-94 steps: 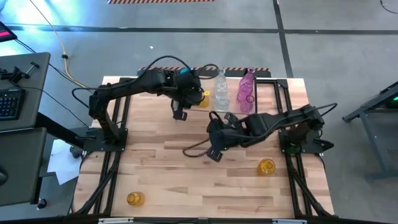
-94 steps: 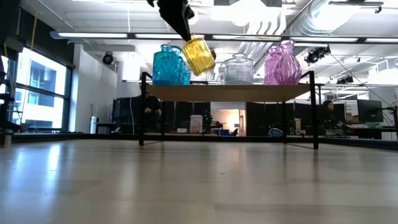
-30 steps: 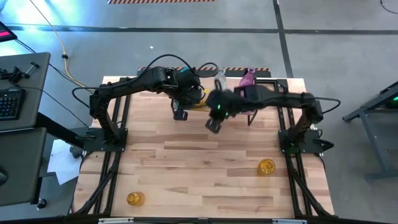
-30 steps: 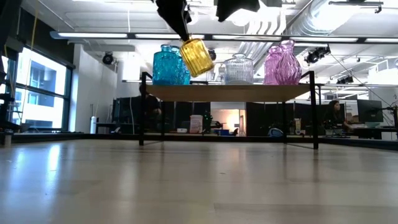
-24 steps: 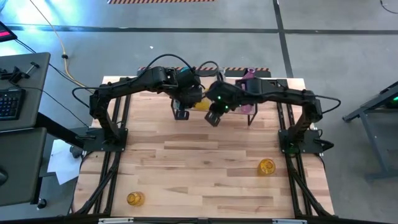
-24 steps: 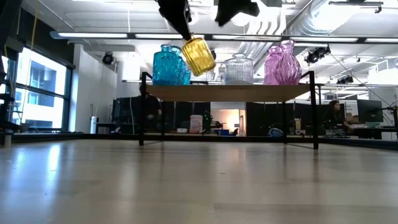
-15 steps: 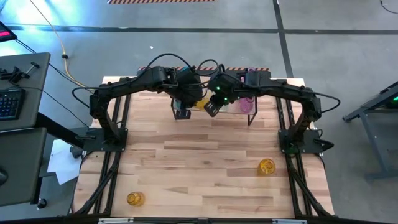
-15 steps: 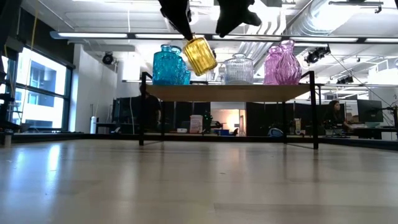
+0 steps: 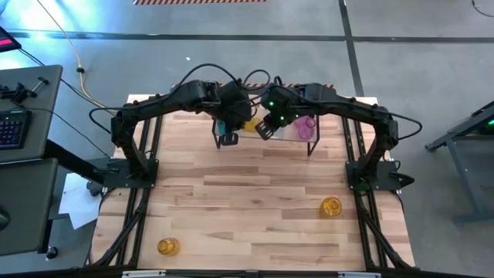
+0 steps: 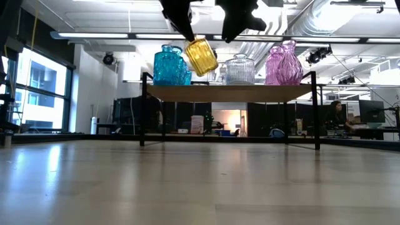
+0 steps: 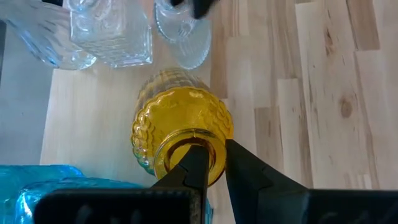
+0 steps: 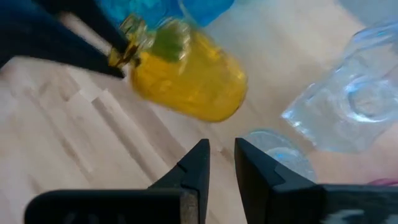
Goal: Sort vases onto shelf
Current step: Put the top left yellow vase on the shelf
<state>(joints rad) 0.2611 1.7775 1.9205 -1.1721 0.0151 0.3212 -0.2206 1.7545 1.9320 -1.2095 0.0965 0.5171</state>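
**Yellow vase hangs tilted over the shelf, two more yellow ones wait**

The yellow vase (image 10: 201,56) is tilted above the shelf (image 10: 228,92), between the teal vases (image 10: 170,65) and the clear vases (image 10: 239,69), not yet set down. The left gripper (image 11: 210,163) pinches its rim, one finger inside the neck and one outside. The right gripper (image 12: 219,155) hovers just beside the vase, fingers close together and holding nothing.

Judging by what stands there, the job is well along: teal, clear and pink vases (image 10: 283,64) are on the board. Two yellow vases, one (image 9: 331,207) near the right arm's base and one (image 9: 167,247) at the near left corner of the table (image 9: 231,201), remain to be fetched.

The low view shows the vase's tilt and its clearance above the board, which the high view cannot, since the arms cover the shelf there. Only the high view shows the two leftover vases. The left wrist view best shows the grip on the rim.
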